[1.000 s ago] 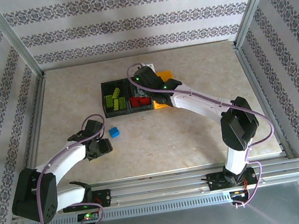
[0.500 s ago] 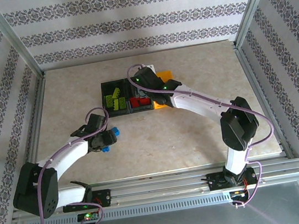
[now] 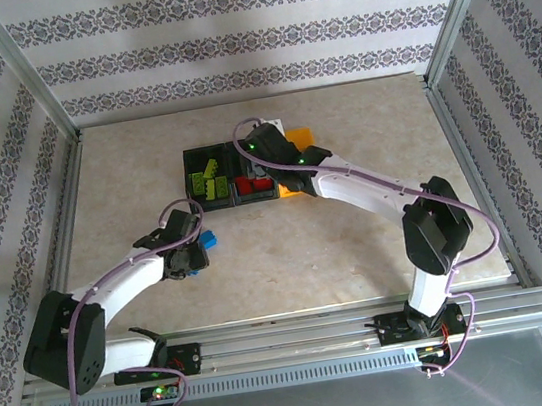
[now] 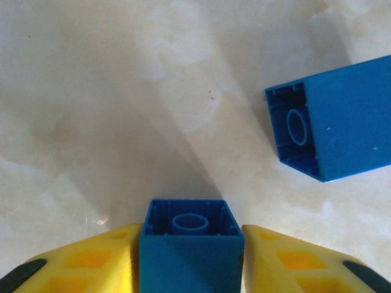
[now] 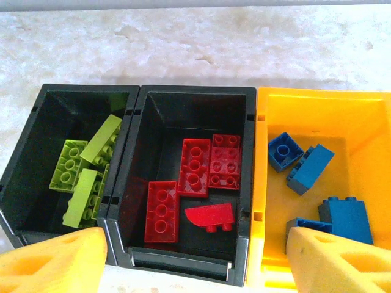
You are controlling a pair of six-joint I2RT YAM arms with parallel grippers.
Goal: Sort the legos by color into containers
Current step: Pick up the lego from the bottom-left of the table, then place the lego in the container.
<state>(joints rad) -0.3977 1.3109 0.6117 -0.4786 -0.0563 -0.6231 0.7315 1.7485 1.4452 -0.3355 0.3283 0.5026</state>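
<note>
Worktop (image 3: 378, 248) free far left, far right, front centre. Bin row (image 5: 135, 122) sits mid-back; right arm (image 3: 359, 182) slants over the red and yellow bins and blocks approach from the right. Loose blue brick (image 4: 342, 122) lies near left hand (image 4: 191, 244), clear of its held brick (image 4: 190, 265).

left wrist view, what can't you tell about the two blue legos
Gripped blue lego: the bottom edge cuts it off between the left gripper fingers; studs hidden.
Loose blue lego: the right edge cuts it off, so its length is unknown.
Top view: both are too small for detail.
</note>
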